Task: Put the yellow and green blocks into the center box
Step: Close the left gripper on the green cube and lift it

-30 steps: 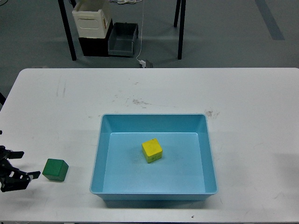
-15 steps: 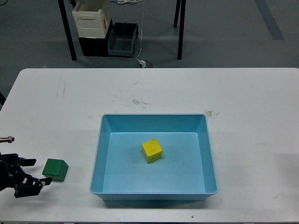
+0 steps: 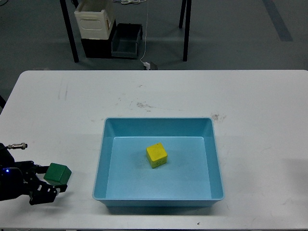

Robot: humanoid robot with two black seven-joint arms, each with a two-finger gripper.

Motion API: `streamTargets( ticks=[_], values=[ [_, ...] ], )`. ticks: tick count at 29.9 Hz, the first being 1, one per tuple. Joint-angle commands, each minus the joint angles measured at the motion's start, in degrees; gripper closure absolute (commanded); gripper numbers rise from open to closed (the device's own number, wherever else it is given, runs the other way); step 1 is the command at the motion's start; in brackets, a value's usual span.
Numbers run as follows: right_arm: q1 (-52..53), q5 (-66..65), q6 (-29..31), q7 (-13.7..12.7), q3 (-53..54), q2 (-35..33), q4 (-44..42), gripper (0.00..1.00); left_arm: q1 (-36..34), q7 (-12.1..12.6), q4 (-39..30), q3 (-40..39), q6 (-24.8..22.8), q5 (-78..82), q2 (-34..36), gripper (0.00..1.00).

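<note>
A yellow block [image 3: 157,155] lies on the floor of the light blue box [image 3: 159,124] in the middle of the white table. A green block [image 3: 58,173] sits on the table left of the box. My left gripper [image 3: 48,178] comes in from the lower left edge, open, with one finger behind the green block's left side and the other in front of it. The fingers reach the block's left part; I cannot tell whether they touch it. My right gripper is out of view.
The white table [image 3: 192,91] carries only the box and the green block. Beyond its far edge stand black table legs [image 3: 69,31], a white container [image 3: 94,19] and a dark bin [image 3: 127,40] on the floor.
My left gripper has moved right and slightly down, from left of the green block to straddling its left side. The block has barely shifted.
</note>
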Motion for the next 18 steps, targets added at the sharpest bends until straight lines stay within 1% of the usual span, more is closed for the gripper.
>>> streamTargets(
  ticks=[1,3,4,8,10,15,16,18],
  values=[
    [-0.1,0.0,0.0,0.1,0.0,0.0,0.0,0.00,-1.4,0.0,2.3,0.0,1.9,0.1,-1.9,0.13],
    [-0.1,0.0,-0.1,0.1,0.0,0.0,0.0,0.00,-2.2,0.0,3.7,0.1,3.9,0.2,-2.1,0.18],
    [-0.2,0.0,-0.1,0.0,0.1,0.0,0.0,0.00,-2.2,0.0,4.3,0.1,4.4,0.2,-2.3,0.22],
    [-0.2,0.0,-0.1,0.1,0.2,0.0,0.0,0.00,-2.2,0.0,4.8,0.5,5.4,0.8,-2.3,0.35],
    [-0.2,0.0,-0.2,0.1,0.2,0.0,0.0,0.00,-2.3,0.0,4.8,1.4,5.7,0.9,-2.0,0.38],
    [-0.2,0.0,-0.1,0.1,0.2,0.1,0.0,0.00,-2.3,0.0,4.8,2.2,5.7,0.8,-1.8,0.39],
    [-0.2,0.0,-0.1,0.1,0.2,0.1,0.0,0.00,-2.4,0.0,4.8,2.2,5.8,0.7,-1.8,0.41],
    [-0.2,0.0,-0.2,0.1,0.2,0.1,-0.1,0.00,-2.4,0.0,4.8,2.2,6.4,0.7,-1.7,0.50]
  ],
)
